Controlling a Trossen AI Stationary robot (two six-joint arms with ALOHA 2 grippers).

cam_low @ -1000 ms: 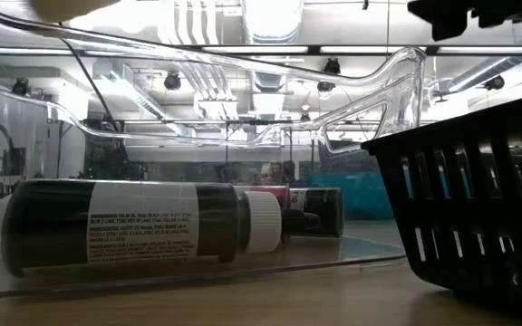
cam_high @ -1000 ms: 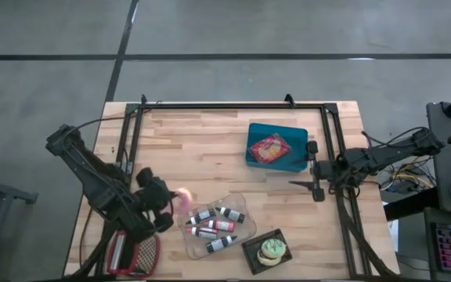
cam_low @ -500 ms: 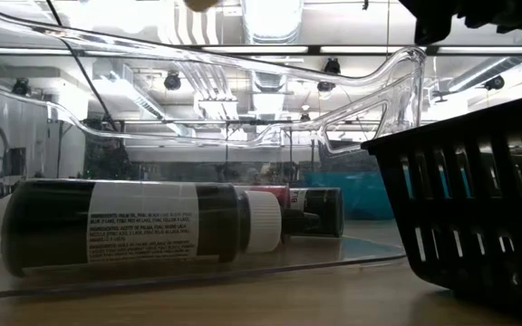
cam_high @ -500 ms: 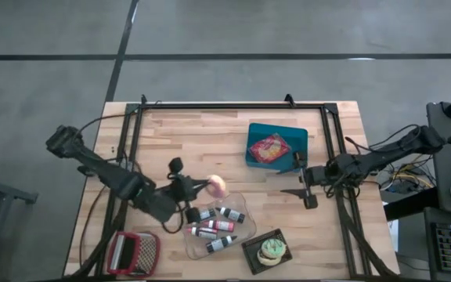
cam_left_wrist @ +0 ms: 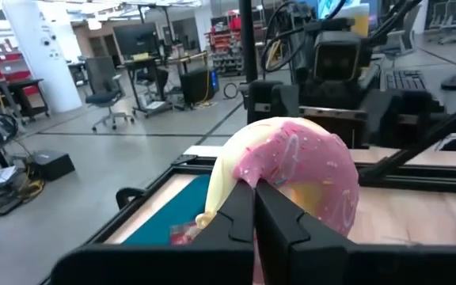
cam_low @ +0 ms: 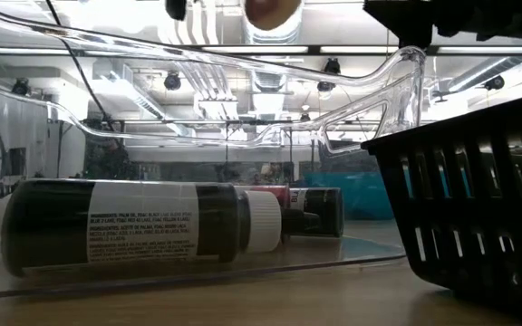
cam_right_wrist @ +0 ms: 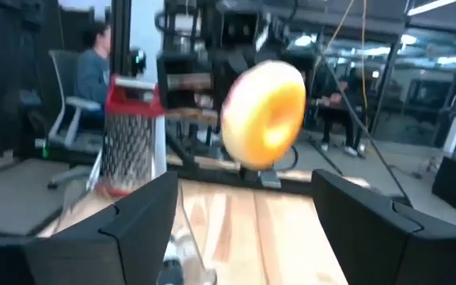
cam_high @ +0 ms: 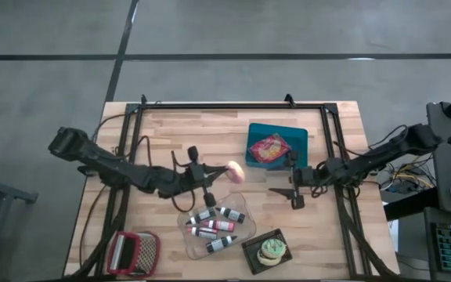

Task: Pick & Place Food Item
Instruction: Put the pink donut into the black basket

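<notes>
Table (cam_high: pixel 178 133): light wood, framed by black rails. Teal tray (cam_high: pixel 279 160) toward the right, holding a red packet (cam_high: pixel 270 147). Clear tray (cam_high: pixel 237 227) near the front, holding several dark bottles (cam_high: pixel 212 225); in the low view one bottle lies on its side at close range behind the clear wall. Black dish (cam_high: pixel 254 254) with a green-topped cupcake (cam_high: pixel 272 250) just right of the clear tray. Red grater (cam_high: pixel 126 251) at the front left corner. Donut (cam_high: pixel 234 171): pink-iced, clamped edge-on between the closed fingers of the left gripper (cam_high: pixel 219 174), held off the table between the teal tray and the clear tray, above the latter's far edge. Right gripper (cam_high: pixel 285 185): fingers spread wide, empty, near the teal tray's front edge, facing the donut across a bare stretch of wood, apart from it. Person seated in the room beyond, seen in the right wrist view.
</notes>
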